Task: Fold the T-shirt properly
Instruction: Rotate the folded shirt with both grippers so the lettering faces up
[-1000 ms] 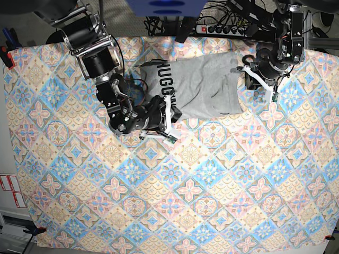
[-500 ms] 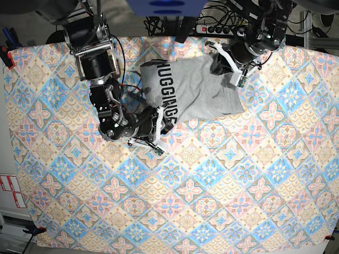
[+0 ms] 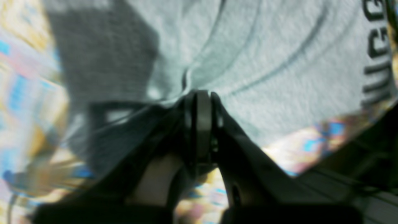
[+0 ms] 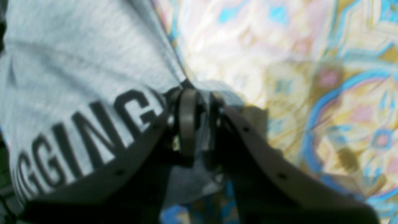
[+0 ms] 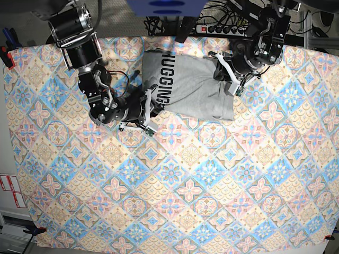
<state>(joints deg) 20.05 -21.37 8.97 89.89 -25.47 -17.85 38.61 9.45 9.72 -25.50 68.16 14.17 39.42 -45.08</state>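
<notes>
Both wrist views blurred; we make out tablecloth [image 4: 311, 77] pattern only as smeared colour. T-shirt [image 4: 77, 62] lettering cut off by left edge in right wrist view, by right edge in left wrist view; we cannot read whole word. Right gripper [image 4: 199, 102] hides pinched cloth edge. Left gripper [image 3: 200, 102] covers fold beneath it. In base view, arm tops run off frame.

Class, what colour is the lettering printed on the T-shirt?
Black, on the light grey T-shirt; the lettering shows best in the right wrist view.
</notes>
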